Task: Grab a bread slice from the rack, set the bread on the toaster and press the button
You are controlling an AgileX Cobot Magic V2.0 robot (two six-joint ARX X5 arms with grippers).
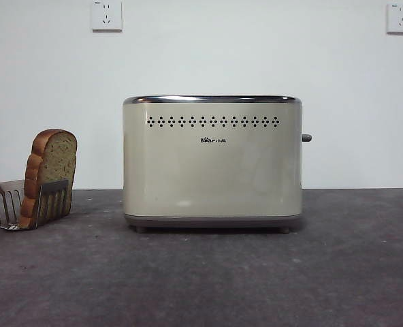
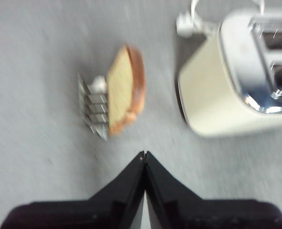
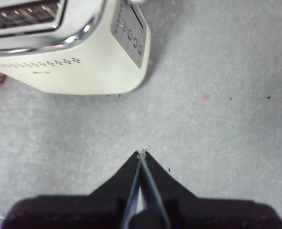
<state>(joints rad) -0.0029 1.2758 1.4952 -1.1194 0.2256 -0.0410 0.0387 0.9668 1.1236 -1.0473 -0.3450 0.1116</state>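
Counter (image 1: 201, 286): grey, bare up front.
Toaster (image 1: 212, 163): centre, slots up, ready for loading.
Bread (image 1: 50, 170): leaning in rack (image 1: 14, 204), crust exposed for gripping.
Left hand (image 2: 145, 155): pressed together, above the bread.
Right hand (image 3: 142, 153): pressed together, waiting near the toaster's button (image 1: 306, 137).

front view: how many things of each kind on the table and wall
slice of bread: 1
rack: 1
toaster: 1
wall sockets: 2
total: 5
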